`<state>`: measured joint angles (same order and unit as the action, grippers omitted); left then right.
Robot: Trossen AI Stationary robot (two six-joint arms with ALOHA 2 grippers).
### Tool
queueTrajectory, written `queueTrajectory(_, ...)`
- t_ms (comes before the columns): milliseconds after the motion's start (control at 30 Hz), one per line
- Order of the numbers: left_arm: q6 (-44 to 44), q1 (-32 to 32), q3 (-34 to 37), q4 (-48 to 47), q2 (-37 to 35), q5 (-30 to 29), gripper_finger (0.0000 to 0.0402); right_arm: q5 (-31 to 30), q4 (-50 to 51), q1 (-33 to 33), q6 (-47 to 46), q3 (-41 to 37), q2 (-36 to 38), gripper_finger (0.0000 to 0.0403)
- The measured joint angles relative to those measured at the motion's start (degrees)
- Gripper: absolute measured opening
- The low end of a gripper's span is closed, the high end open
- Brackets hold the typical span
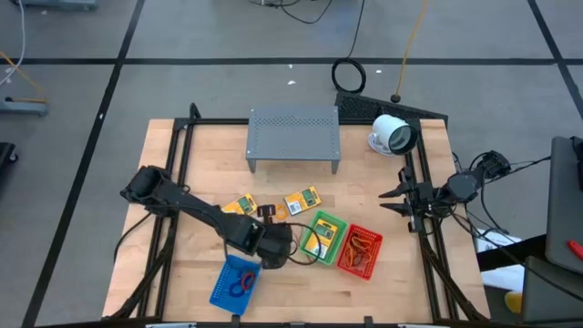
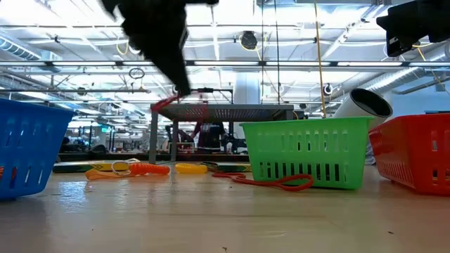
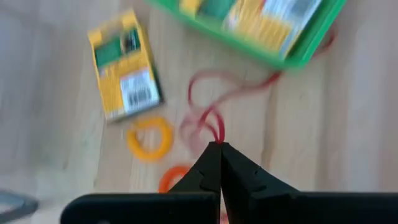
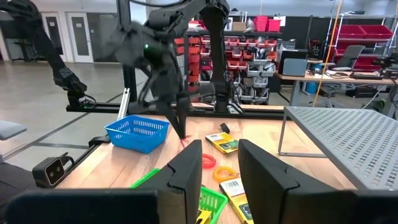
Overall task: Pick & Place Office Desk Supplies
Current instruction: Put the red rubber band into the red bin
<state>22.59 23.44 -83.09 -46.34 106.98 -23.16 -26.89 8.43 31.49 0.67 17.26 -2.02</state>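
My left gripper (image 1: 282, 246) hangs above the table between the blue basket (image 1: 235, 281) and the green basket (image 1: 323, 237), shut on a thin red rubber band (image 3: 205, 106). A yellow packet with a green label (image 3: 124, 65), a yellow ring (image 3: 149, 138) and an orange ring (image 3: 171, 179) lie flat on the wood under it. Another packet (image 1: 240, 207) lies farther left. The green basket has a packet in it, and the red basket (image 1: 360, 251) has bands. My right gripper (image 4: 217, 168) waits open at the table's right edge. My left gripper pinches one end of the red rubber band's loop (image 3: 217, 138) between its two fingertips, coming steeply from above. The band trails slack below the fingers toward the green basket's corner (image 3: 292, 59). Whether its far part lies on the table, I cannot tell.
A grey perforated shelf (image 1: 293, 137) stands at the far middle, with a white round device (image 1: 392, 135) to its right. A red band (image 2: 271, 183) lies on the table in front of the green basket. Bare wood shows along the near edge and on the left.
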Motion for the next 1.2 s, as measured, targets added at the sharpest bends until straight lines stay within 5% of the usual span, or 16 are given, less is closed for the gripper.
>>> queueTrajectory(533,-13.86,-1.85,-1.56,31.29,1.83,-0.64,0.0001,0.00,0.02,0.01,0.02,0.00,0.00,0.0095)
queueTrajectory(833,-23.54,-3.14,-19.11,32.30,13.11,7.83,0.0001,0.00,0.00,0.00,0.02,0.00,0.02,0.0095)
queueTrajectory(1200,-23.96,-5.44,-36.56,31.31,28.74,15.20,0.0001,-0.02,0.00,-0.01,0.02,0.00,0.00,0.0096)
